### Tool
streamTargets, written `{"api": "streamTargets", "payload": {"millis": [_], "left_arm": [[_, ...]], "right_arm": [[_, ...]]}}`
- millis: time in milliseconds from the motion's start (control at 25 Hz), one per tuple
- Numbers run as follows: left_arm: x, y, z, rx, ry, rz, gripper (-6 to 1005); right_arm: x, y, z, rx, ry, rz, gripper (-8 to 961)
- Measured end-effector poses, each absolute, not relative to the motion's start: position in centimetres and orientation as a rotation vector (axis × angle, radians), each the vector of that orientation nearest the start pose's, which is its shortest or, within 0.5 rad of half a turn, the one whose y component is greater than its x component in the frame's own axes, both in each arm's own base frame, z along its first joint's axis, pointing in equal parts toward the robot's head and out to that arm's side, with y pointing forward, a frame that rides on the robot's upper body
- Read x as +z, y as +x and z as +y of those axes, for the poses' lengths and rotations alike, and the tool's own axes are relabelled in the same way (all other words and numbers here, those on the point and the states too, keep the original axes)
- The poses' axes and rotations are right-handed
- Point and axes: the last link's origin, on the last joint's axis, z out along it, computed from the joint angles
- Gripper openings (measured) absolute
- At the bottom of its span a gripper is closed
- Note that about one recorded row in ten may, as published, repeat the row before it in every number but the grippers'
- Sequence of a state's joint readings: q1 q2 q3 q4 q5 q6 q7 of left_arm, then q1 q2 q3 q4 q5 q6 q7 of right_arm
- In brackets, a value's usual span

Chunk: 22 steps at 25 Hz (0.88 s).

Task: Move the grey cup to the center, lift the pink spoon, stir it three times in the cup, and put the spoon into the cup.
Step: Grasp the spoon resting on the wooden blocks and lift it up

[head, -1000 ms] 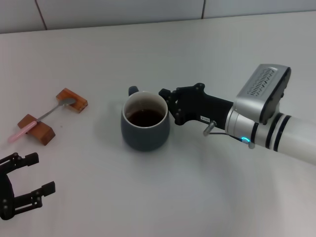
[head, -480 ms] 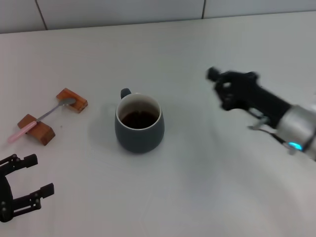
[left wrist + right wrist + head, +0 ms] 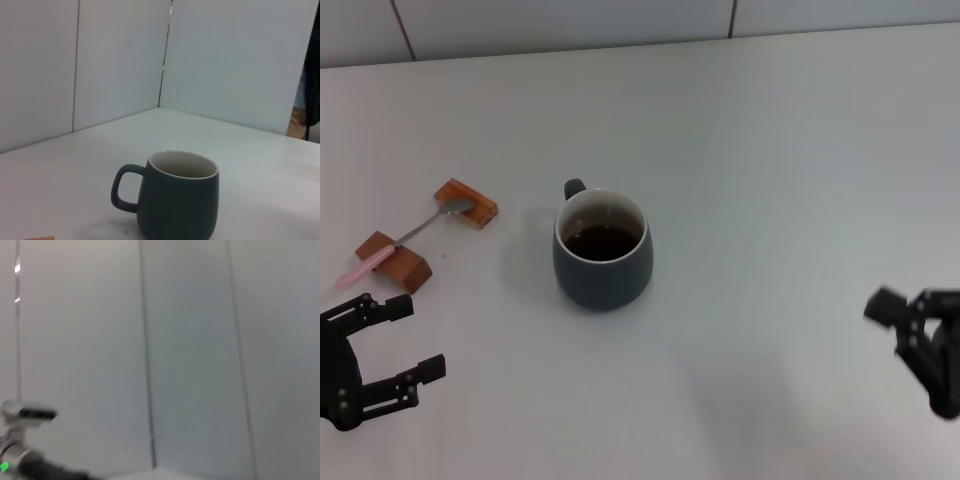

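The grey cup [image 3: 603, 262] stands upright near the middle of the white table, holding dark liquid, its handle pointing to the far left. It also fills the left wrist view as the grey cup [image 3: 177, 200]. The pink spoon [image 3: 408, 234] lies bridged across two wooden blocks at the left, its pink end toward the near edge. My left gripper [image 3: 395, 342] hovers open and empty just in front of the spoon's handle end. Over at the near right edge my right gripper [image 3: 918, 335] is well away from the cup.
Two brown wooden blocks [image 3: 466, 201] [image 3: 396, 262] carry the spoon. A tiled wall runs along the table's far edge [image 3: 620, 42]. The right wrist view shows wall panels and part of my left arm.
The right gripper has pulled back from the cup to the near right corner. The cup shifted slightly left, then stayed put. The left gripper edged forward a little.
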<state>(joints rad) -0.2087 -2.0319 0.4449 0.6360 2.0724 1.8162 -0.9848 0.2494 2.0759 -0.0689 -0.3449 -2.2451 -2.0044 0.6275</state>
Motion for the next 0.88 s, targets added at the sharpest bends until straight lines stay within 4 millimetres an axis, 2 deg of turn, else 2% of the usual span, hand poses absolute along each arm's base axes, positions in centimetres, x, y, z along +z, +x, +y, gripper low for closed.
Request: {"api": "streamTargets", "payload": {"millis": [200, 400, 640, 880], "left_arm": [[3.8, -35.2, 21.0, -0.725, -2.587, -0.514, 795], [3.9, -35.1, 20.9, -0.741, -2.587, -0.514, 794], [3.6, -35.0, 20.8, -0.748, -2.592, -0.520, 793], [3.6, -35.0, 20.7, -0.748, -2.589, -0.529, 793]], "right_arm": [[0.1, 33.3, 17.6, 1.021, -2.488, 0.379, 34], [-1.4, 34.7, 17.8, 0.841, -2.581, 0.451, 118], [-2.2, 34.9, 18.8, 0.776, -2.594, 0.454, 318], [-2.9, 34.7, 18.9, 0.764, -2.633, 0.448, 452]]}}
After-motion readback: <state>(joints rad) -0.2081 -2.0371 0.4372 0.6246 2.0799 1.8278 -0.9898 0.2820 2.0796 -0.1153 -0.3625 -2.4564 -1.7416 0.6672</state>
